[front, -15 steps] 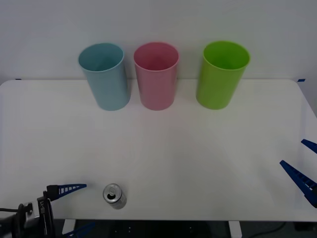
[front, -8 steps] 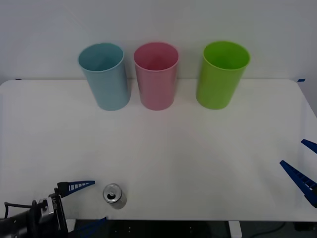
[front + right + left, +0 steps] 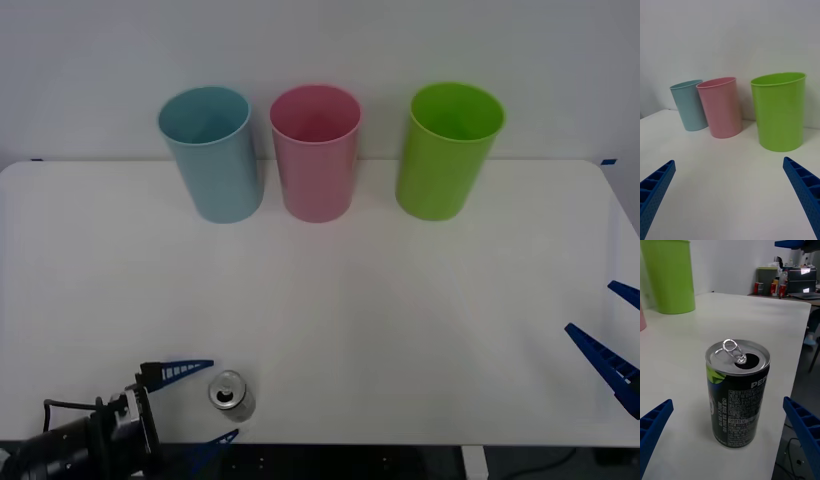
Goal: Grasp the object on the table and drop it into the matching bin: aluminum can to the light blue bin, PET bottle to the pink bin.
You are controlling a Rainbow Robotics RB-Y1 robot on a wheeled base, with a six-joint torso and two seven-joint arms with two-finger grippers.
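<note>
White desk (image 3: 400, 330) carries blue bin (image 3: 212, 152), pink bin (image 3: 316, 150) and green bin (image 3: 446, 150) at its far edge. Left tool (image 3: 199, 402), spread wide, flanks the upright can (image 3: 230, 394) at the near edge: silver top, tab raised, dark printed body. Right tool (image 3: 612, 335) sits released at the right edge.

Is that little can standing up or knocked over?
Standing upright: the aluminum can rests on its base on the table, opened top facing up.

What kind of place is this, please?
Probably a robot test setup in an office or lab: a white table with three coloured bins along a bare wall, one can, and a desk with a laptop behind.
</note>
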